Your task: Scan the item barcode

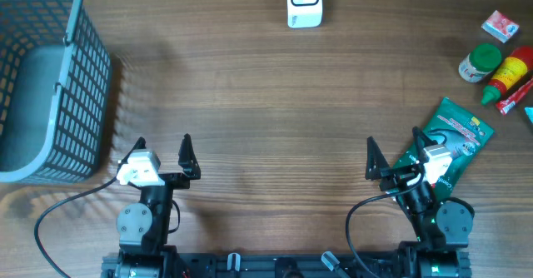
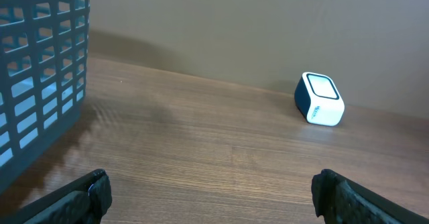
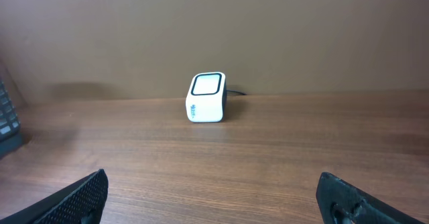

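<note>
While left claw (image 1: 162,143) and right claw (image 1: 393,141) hang wide open, empty, over a wood table (image 1: 266,103) by a tan wall (image 3: 214,23), pouch (image 1: 456,131) lies flat, long axis near-left to far-right.

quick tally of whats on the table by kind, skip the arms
blue-grey plastic mesh basket: 1
white box-shaped barcode scanner: 1
green foil pouch: 1
green-lidded jar: 1
red and yellow bottle: 1
small red-white box: 1
thin red tube: 1
light-blue item at the right edge: 1
total: 8
</note>
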